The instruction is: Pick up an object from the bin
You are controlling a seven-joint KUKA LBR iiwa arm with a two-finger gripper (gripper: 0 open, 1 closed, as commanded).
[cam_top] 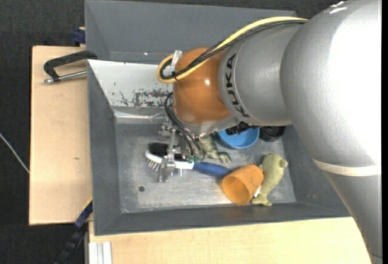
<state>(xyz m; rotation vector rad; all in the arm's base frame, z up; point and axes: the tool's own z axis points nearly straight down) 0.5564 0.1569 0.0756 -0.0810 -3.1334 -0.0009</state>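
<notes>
- Metal claw point(168, 163) of mine hangs low over the middle of the bin point(100, 166) floor. I cannot tell whether it is open or closed.
- Just under it lies a blue-handled brush point(205, 168), its white head towards the left wall. It lies flat, so I judge a descent from straight above suits it.
- A small black piece point(156, 149) sits just beside the head.
- Near the front right corner, an orange cup point(242, 184) lies tipped against a yellowish toy figure point(271, 175).
</notes>
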